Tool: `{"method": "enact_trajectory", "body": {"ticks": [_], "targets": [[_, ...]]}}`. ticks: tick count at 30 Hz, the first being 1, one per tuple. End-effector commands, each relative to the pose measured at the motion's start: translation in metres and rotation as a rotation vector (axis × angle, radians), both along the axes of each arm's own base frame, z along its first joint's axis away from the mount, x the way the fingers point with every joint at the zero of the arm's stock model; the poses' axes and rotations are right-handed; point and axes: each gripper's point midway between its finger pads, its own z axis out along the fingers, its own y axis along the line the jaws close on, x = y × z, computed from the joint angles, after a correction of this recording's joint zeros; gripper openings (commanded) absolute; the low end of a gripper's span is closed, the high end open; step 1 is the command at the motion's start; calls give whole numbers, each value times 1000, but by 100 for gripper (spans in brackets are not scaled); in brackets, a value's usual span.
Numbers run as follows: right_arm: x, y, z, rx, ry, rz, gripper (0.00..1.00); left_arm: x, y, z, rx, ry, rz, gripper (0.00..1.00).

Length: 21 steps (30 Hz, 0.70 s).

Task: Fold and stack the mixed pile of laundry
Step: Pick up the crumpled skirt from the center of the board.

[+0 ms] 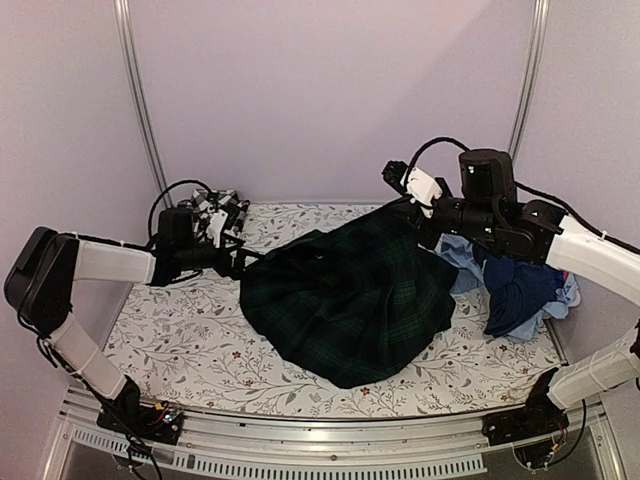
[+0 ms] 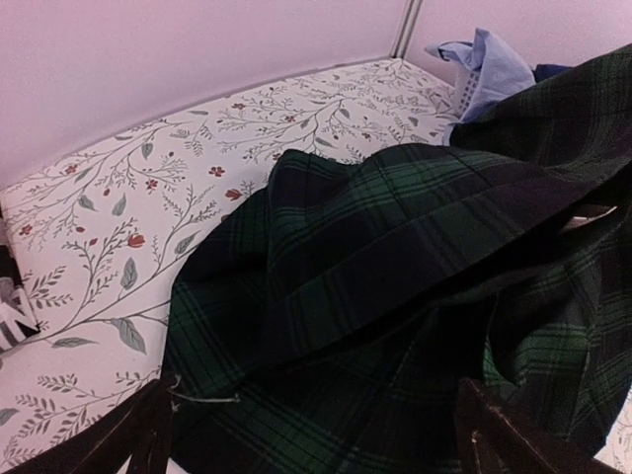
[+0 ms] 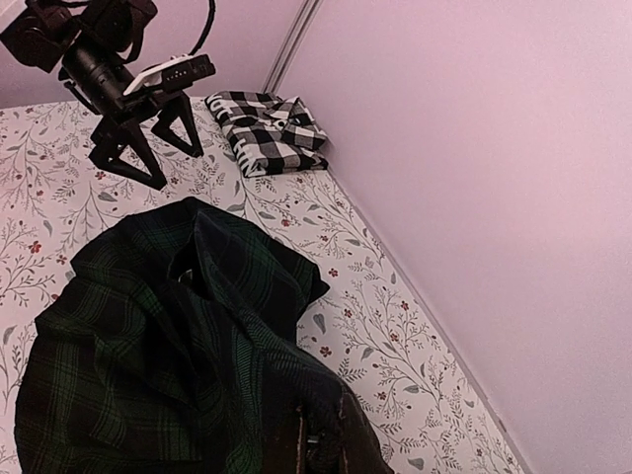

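Right gripper (image 1: 415, 215) pinches the dark green-navy plaid garment (image 1: 340, 300) near the tabletop's (image 1: 190, 330) far edge, likely for spreading. Left gripper (image 1: 240, 262) hovers open beside it

Plaid garment (image 1: 350, 295): dark green-navy, crumpled; one edge lifted and pinched in the right claw (image 1: 412, 215), the rest draped down toward the left claw (image 1: 243, 262).
Checked shirt (image 3: 269, 131): black-and-white, folded flat, just behind the left claw.
Light blue piece (image 1: 462, 262), navy piece (image 1: 520, 295): heaped together, right of the right claw.
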Motion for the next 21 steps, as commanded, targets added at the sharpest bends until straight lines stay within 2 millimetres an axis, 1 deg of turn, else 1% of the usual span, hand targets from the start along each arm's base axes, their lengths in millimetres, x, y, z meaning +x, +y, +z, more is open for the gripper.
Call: {"method": "enact_trajectory", "body": {"ticks": [1, 2, 3, 4, 6, 7, 11, 13, 15, 17, 19, 21], "targets": [[-3, -9, 20, 69, -30, -27, 0, 1, -11, 10, 57, -108, -75, 99], [-3, -10, 21, 70, -30, -29, 0, 2, -14, 10, 60, -101, -89, 98], [-3, -11, 21, 71, -31, -33, 0, 3, -19, 4, 88, -99, -113, 96], [-3, -12, 21, 70, -31, -39, 0, 2, -24, -3, 157, -105, -133, 94], [-3, -14, 21, 71, -31, -44, 0, -2, -37, -19, 318, -134, -180, 94], [-4, -15, 21, 72, -29, -46, 0, -5, -41, -26, 370, -140, -205, 94], [-5, -22, 20, 74, -31, -57, 0, -10, -38, -50, 456, -146, -253, 94], [-5, -25, 22, 80, -33, -62, 0, -6, -37, -58, 482, -157, -252, 95], [-5, -26, 22, 84, -32, -65, 0, 0, -37, -62, 504, -172, -252, 94], [-6, -26, 22, 85, -30, -65, 0, 13, -37, -62, 524, -194, -228, 93], [-5, -27, 23, 87, -32, -67, 0, 24, -42, -59, 529, -221, -225, 91], [-5, -27, 22, 84, -30, -69, 0, 31, -49, -58, 527, -237, -249, 89]]}}
